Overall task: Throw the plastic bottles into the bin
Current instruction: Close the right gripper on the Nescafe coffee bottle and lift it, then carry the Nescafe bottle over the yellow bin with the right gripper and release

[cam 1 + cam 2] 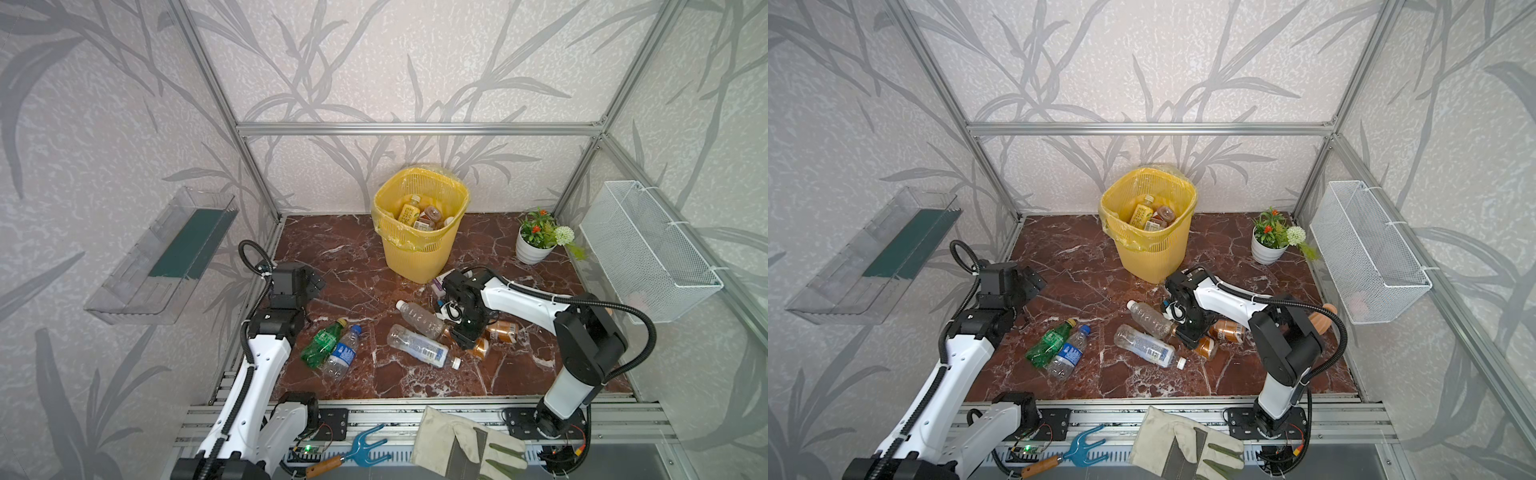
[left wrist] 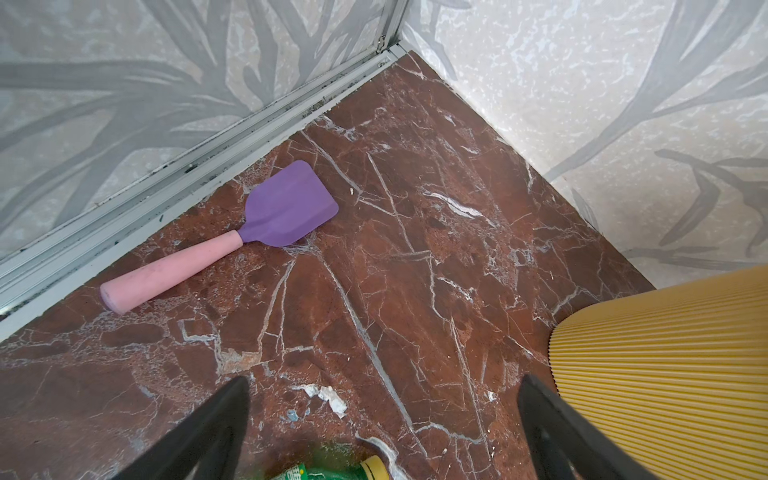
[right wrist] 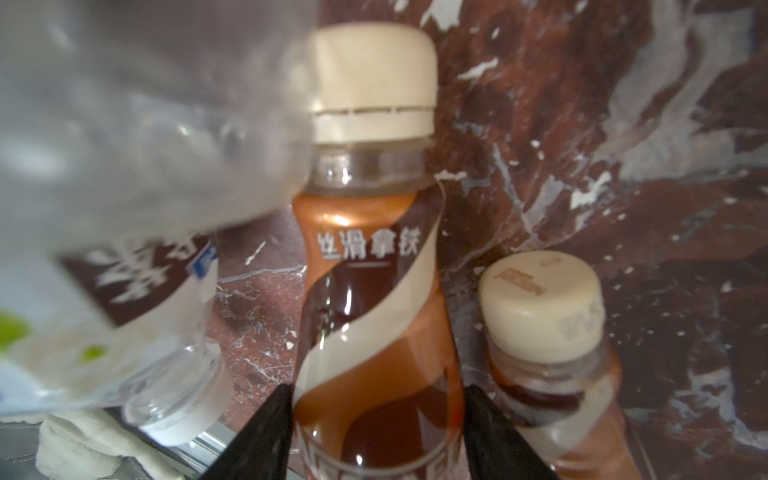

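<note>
The yellow bin stands at the back with several bottles inside. On the marble floor lie a green bottle, a blue-labelled bottle, two clear bottles and two brown latte bottles. My right gripper is down among them, its fingers pressed against both sides of a brown latte bottle. A second brown bottle lies right beside it. My left gripper hangs open over bare floor, above the green bottle's cap.
A purple spatula with a pink handle lies by the left wall rail. A flower pot stands at the back right, next to a white wire basket. A glove and a blue hand rake rest on the front rail.
</note>
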Controlling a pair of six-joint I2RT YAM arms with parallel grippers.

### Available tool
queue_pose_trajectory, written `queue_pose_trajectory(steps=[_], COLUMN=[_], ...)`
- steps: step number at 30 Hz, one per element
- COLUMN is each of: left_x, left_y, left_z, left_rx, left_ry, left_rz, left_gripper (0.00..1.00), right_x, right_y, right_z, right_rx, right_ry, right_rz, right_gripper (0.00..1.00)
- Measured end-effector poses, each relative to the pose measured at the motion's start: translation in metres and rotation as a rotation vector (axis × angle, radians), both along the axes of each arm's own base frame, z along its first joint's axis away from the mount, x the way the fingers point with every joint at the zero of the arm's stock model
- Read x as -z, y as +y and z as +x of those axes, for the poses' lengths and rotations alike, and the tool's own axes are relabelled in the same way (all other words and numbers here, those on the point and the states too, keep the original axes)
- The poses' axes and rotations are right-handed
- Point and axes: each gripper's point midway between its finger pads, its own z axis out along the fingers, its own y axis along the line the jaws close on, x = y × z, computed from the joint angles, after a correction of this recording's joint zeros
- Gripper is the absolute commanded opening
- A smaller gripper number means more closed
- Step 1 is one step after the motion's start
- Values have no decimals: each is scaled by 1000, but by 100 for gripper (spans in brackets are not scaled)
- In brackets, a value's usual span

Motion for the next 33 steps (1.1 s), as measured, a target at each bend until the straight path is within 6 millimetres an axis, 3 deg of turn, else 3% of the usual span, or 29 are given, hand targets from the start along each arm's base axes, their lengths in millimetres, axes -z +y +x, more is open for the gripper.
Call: queue_pose_trajectory(steps=[10, 23, 28, 33], left_x=[0, -1, 0, 1], left_y=[0, 1, 2, 2], left_z=[0, -1, -1, -2], left_rx=[0, -5, -6, -5], left_ry=[-1, -2, 1, 4], left_rz=[-1, -1, -1, -1], left_gripper=[99, 99, 99, 99], right_x=[7, 4, -12, -46], right_y=[3, 6, 10, 7], right_z=[-1, 2, 7, 18], right_rx=[-8, -8, 3, 43], right_ry=[22, 13, -31, -121], right_rz=[-17, -1, 55, 142], right_gripper=[62, 50, 50, 51])
